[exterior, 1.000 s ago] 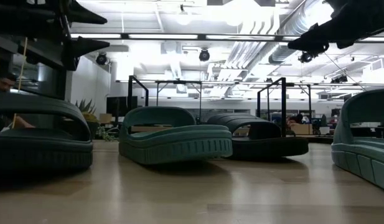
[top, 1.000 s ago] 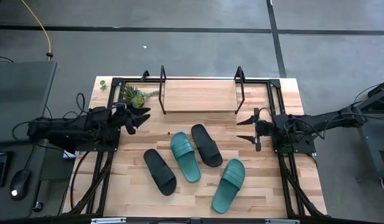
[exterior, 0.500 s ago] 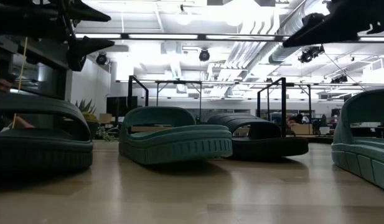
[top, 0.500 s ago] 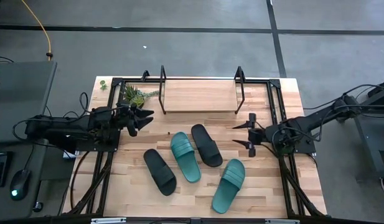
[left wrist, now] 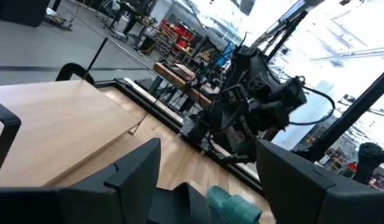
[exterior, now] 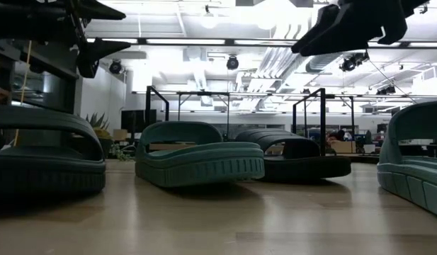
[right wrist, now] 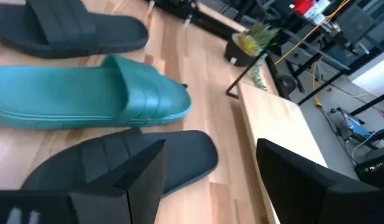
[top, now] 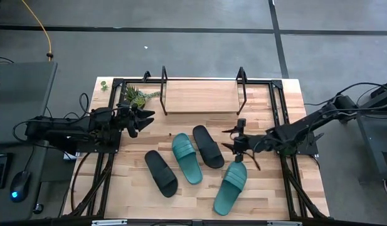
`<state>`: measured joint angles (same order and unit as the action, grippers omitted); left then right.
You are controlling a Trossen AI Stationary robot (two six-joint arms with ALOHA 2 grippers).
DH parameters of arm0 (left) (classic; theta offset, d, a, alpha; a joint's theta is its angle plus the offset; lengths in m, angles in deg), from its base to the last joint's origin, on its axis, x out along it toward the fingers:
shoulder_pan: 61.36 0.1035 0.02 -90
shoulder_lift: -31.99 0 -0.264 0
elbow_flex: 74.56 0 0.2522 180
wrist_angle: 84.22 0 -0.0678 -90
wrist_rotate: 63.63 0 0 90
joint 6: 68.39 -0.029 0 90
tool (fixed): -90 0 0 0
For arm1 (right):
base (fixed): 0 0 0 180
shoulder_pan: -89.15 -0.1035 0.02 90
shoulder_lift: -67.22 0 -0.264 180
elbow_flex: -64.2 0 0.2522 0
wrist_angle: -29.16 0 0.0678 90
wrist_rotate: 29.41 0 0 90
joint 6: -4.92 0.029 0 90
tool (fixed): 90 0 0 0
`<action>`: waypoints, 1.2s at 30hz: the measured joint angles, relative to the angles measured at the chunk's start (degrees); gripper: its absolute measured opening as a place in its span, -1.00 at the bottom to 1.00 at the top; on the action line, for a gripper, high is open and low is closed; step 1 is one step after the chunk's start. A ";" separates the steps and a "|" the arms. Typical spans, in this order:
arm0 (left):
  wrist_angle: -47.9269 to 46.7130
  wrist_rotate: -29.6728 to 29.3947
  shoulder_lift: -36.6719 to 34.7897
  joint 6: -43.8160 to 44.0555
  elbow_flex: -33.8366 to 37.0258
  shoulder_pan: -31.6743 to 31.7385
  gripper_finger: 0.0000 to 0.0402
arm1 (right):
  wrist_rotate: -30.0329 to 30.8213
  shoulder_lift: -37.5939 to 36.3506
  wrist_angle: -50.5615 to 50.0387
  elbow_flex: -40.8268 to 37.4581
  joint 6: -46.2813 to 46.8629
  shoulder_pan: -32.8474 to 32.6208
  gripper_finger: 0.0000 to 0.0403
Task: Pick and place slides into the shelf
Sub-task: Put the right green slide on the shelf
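Shelf (top: 201, 95) sits top center of the high view, plant (top: 134, 96) just off its left end. Four slides (top: 194, 163) are spread out below it mid-frame. Left gripper (top: 145, 117) hangs left of them, right gripper (top: 233, 139) just right of the upper one.

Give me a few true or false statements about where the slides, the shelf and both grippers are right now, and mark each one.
1. All four slides lie on the table, none on the shelf. True.
2. The right gripper grips a teal slide. False: it is open above the table, between the black slide and the teal slide, holding nothing.
3. The left gripper is open, near the plant. True.
4. The two black slides touch. False: a teal slide lies between them.
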<state>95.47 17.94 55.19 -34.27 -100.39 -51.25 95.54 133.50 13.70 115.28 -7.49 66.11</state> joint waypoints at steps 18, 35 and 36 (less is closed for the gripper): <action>0.07 -1.70 0.31 -0.72 0.00 0.00 0.22 | 9.11 16.96 -1.87 9.99 -1.63 -4.84 0.18; 0.09 -1.69 0.31 -0.96 0.00 0.00 0.22 | -5.77 16.76 -22.49 18.49 15.62 -5.01 0.18; 0.09 -1.70 0.31 -1.29 0.00 0.00 0.22 | -6.92 16.76 -23.25 18.58 16.55 -5.01 0.18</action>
<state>95.56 16.25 55.50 -35.56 -100.39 -51.25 88.63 150.26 -9.55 133.86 9.07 61.09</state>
